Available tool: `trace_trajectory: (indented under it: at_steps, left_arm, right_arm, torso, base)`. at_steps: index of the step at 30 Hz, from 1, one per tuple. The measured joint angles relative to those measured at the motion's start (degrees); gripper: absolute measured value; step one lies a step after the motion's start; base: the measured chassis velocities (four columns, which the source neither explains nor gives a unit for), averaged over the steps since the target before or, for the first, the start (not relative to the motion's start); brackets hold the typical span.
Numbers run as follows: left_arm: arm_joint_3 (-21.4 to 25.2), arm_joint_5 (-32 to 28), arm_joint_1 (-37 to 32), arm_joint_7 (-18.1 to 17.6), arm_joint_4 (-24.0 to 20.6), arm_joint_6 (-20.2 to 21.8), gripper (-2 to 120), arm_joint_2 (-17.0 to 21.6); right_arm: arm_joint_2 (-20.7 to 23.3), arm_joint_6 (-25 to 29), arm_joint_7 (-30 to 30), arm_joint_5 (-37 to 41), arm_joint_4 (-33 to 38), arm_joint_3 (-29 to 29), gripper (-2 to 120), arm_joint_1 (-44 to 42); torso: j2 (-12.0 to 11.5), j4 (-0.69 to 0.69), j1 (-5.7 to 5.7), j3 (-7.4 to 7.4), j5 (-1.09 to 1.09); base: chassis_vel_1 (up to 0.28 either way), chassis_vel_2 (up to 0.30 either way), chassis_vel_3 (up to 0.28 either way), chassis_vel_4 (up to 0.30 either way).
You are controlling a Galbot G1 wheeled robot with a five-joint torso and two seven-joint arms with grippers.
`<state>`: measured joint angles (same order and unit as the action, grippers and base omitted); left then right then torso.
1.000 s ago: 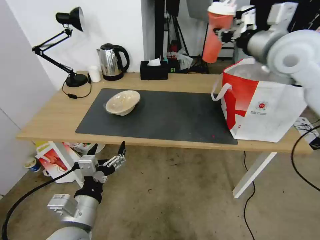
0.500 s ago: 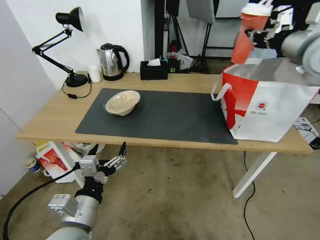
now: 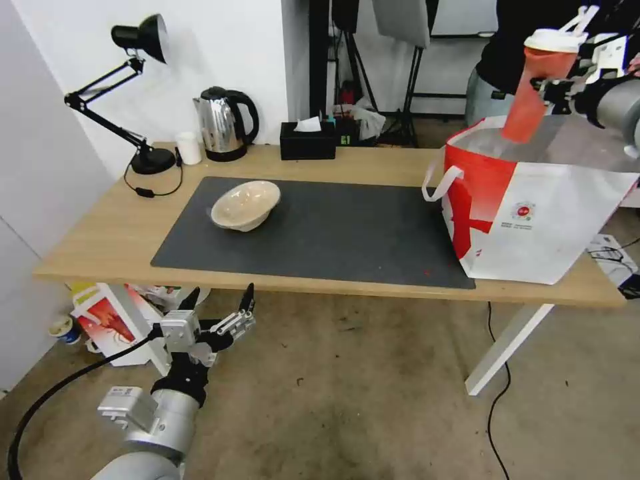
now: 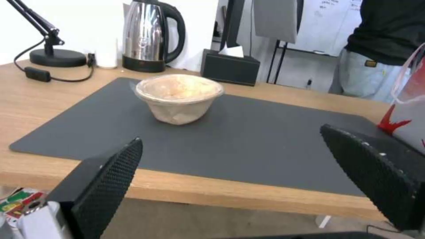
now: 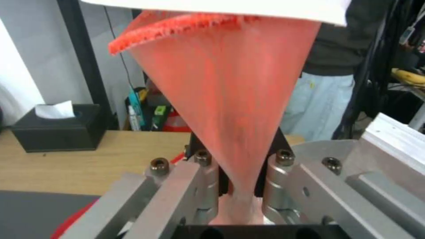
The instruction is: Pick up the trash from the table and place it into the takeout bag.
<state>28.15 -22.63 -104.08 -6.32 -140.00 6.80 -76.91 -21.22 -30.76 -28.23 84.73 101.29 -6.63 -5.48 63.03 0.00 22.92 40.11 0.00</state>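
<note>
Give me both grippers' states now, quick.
Left gripper: open, empty, in front of the table edge.
Right gripper: shut on the red cup, above the takeout bag.

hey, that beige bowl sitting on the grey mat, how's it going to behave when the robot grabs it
The beige bowl looks thin-walled and crinkled, so probably light and likely to flex or dent under a pincer. It sits tilted on the mat in the head view, so a push may rock or slide it.

Silver arm [image 3: 157, 417], black cable, textured black fingers [image 4: 104, 186] (metal screws).
</note>
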Motion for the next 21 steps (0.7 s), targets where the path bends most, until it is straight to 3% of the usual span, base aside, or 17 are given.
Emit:
trace_trajectory:
  at_steps: [21]
  left_arm:
    - [0.20,-0.52,0.25,0.01,0.35,-0.23,100,-0.28]
  right_arm:
    - [2.19,1.20,-1.96,-3.49,2.91,0.52,6,-6.86]
  torso:
    - [0.00,0.00,0.00,0.00,0.01]
  base:
    - [0.000,0.000,0.000,0.000]
